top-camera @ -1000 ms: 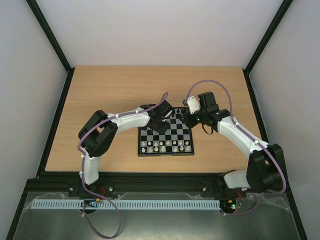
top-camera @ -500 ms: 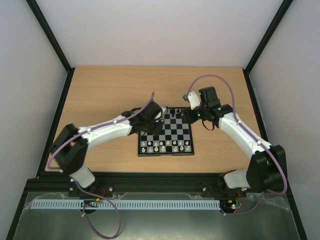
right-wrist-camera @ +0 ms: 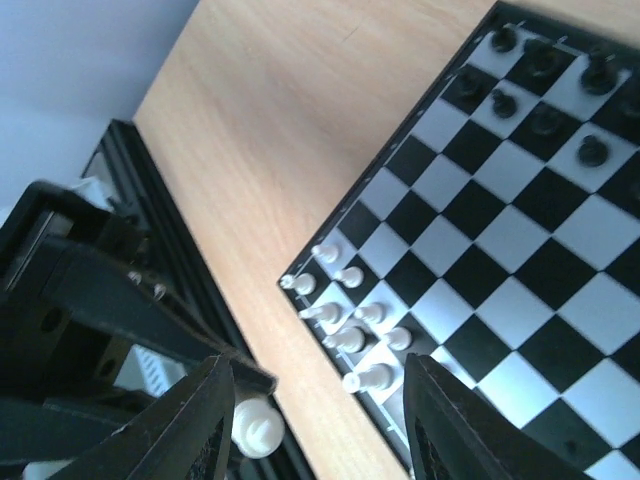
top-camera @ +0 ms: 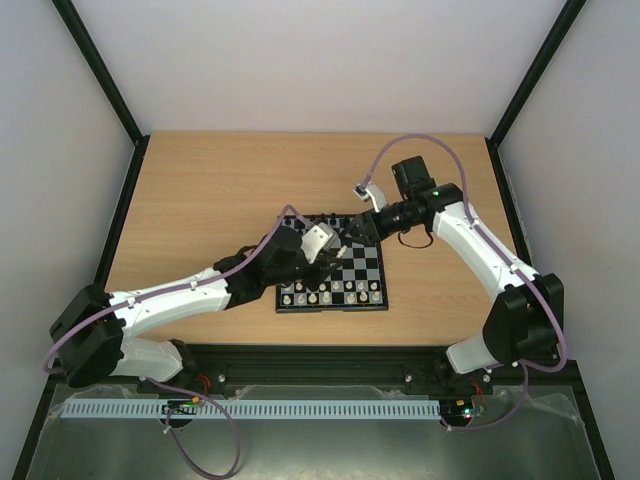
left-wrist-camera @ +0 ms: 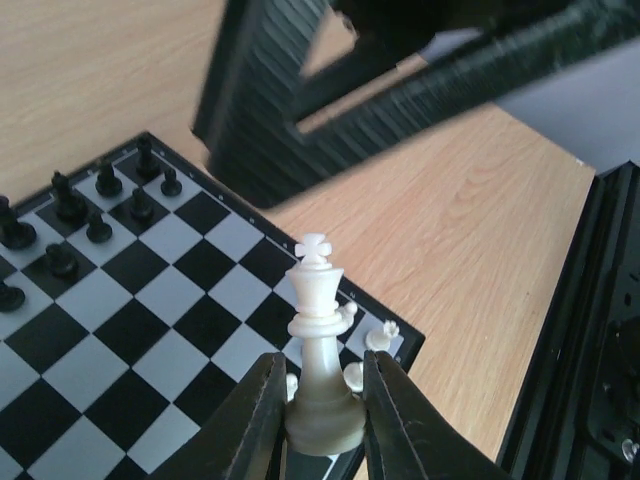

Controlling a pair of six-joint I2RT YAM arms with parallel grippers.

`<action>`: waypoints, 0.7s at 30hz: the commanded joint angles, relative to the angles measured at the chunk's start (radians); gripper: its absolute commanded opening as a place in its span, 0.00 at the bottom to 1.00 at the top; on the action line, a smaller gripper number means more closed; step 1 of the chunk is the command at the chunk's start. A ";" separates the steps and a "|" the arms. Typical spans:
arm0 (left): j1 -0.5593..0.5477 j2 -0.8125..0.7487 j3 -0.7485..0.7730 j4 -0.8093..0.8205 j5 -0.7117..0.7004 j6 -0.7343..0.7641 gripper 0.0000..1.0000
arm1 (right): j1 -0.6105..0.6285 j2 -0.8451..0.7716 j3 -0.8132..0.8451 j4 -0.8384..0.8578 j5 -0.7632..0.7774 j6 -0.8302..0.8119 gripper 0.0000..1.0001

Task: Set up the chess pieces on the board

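now white king (left-wrist-camera: 320, 335) in left end effector (left-wrist-camera: 322, 400), over board (left-wrist-camera: 120, 330)

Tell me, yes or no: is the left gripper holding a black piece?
No, the left gripper is shut on a cream-white king with a cross on top.

white arm shells (top-camera: 170, 298), black joints (top-camera: 525, 325), purple cables (top-camera: 420, 137)

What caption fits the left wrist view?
Left gripper clamps a white king by its base over the chessboard, black pieces ranked beyond.
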 commanded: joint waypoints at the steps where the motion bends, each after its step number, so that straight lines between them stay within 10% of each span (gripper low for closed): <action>1: -0.007 -0.020 -0.005 0.095 0.000 0.018 0.12 | 0.002 0.002 0.004 -0.126 -0.138 -0.020 0.49; 21: -0.027 0.009 0.020 0.077 -0.054 0.011 0.16 | 0.006 -0.006 -0.052 -0.146 -0.196 -0.056 0.11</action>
